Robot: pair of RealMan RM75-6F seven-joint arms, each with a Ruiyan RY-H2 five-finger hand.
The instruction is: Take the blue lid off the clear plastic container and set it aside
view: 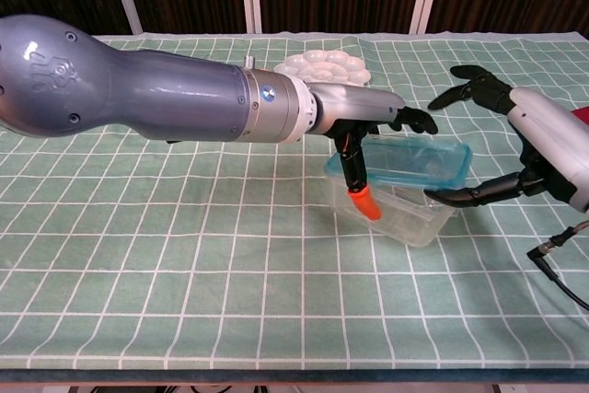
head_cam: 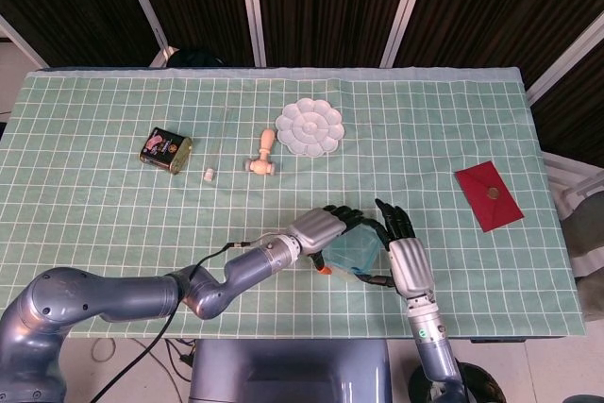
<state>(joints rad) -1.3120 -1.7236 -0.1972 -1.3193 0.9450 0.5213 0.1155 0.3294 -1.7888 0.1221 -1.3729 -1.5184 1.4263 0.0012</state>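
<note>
**Lid tilted on the container, both hands at it**

The blue lid (view: 412, 164) sits askew on the clear plastic container (view: 398, 212), near the table's (head_cam: 113, 233) front edge. The chest view shows the left hand (view: 368, 126) open above the lid's left end, thumb down the container's side. The right hand (view: 515, 149) braces the far end, fingers spread.

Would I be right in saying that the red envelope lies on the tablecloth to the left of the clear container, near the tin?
Not quite: in the head view the red envelope lies to the right of the clear container, far from the tin, which is on the left.
</note>
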